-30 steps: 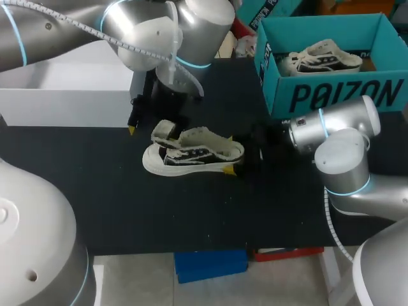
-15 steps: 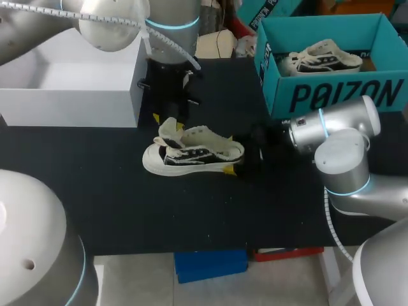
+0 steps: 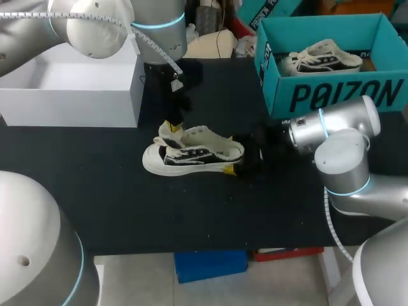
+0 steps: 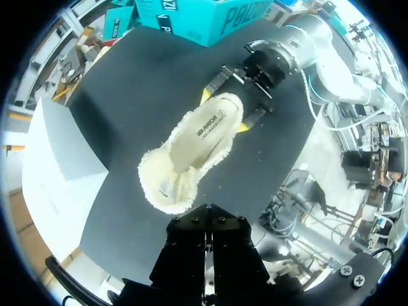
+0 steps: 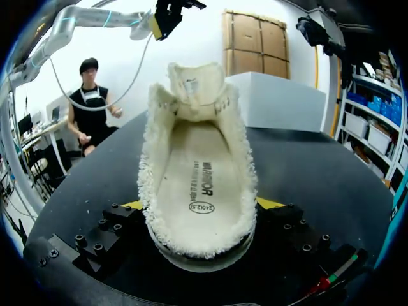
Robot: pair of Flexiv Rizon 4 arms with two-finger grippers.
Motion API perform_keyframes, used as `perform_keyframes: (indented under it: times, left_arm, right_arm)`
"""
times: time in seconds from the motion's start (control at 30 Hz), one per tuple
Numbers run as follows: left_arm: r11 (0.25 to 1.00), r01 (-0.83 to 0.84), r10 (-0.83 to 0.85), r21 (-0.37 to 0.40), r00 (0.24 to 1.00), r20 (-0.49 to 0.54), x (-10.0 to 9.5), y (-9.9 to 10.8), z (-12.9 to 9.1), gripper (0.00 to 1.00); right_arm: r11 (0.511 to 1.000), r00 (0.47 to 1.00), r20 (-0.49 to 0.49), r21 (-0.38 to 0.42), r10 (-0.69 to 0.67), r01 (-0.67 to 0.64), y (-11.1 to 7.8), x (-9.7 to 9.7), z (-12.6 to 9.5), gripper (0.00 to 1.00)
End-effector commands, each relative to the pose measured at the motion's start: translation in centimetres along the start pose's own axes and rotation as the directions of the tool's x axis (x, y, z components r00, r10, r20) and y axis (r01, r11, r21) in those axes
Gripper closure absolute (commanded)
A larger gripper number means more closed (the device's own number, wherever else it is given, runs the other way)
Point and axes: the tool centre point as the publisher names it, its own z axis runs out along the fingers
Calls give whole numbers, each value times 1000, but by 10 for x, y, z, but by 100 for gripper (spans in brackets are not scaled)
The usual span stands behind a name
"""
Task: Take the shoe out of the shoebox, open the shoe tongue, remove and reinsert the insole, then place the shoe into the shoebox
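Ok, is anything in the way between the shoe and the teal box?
Nothing loose lies between the shoe and the box. Only the right arm, jaws shut on the heel, lies across that stretch. A second shoe already lies inside the box.

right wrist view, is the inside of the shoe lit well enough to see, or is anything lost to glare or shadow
Right wrist view: the shoe is evenly lit and its inside shows plainly; the right gripper under the heel is dark, with only yellow showing at either side. Left wrist view: the white box washes to plain white. Head view: no shadow shows on the black table.
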Motion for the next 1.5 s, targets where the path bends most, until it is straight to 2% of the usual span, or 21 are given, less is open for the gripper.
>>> perform_keyframes:
  times: [0.03, 0.13, 0.17, 0.37, 0.57, 0.9, 1.23, 1.5]
  left_arm:
    - [874, -483, 485, 61, 851, -201, -5, 3, 2, 100]
    - [874, -483, 485, 61, 851, -201, -5, 3, 2, 100]
    - [844, -531, 536, 79, 824, -184, -3, 0, 2, 100]
    - [776, -620, 630, 114, 761, -157, -8, -27, 3, 100]
    - [752, -656, 659, 66, 743, -118, -10, -50, 14, 100]
    - [755, -655, 650, 23, 743, -161, -20, -75, 46, 100]
    - [771, -637, 622, 21, 745, -242, -24, -83, 84, 100]
    - [768, -640, 619, 21, 735, -277, -22, -78, 107, 100]
  right_arm:
    - [1000, 1000, 2, 1, 1, -1, -3, -1, 3, 100]
    - [1000, 1000, 2, 1, 1, -1, -3, -1, 3, 100]
    - [1000, 1000, 2, 1, 1, -1, -3, -1, 3, 100]
    - [1000, 1000, 2, 1, 1, -1, -3, -1, 3, 100]
    - [1000, 1000, 2, 1, 1, -1, -3, -1, 3, 100]
    - [1000, 1000, 2, 1, 1, -1, -3, -1, 3, 100]
    - [1000, 1000, 2, 1, 1, -1, -3, -1, 3, 100]
    - [1000, 1000, 2, 1, 1, -1, -3, -1, 3, 100]
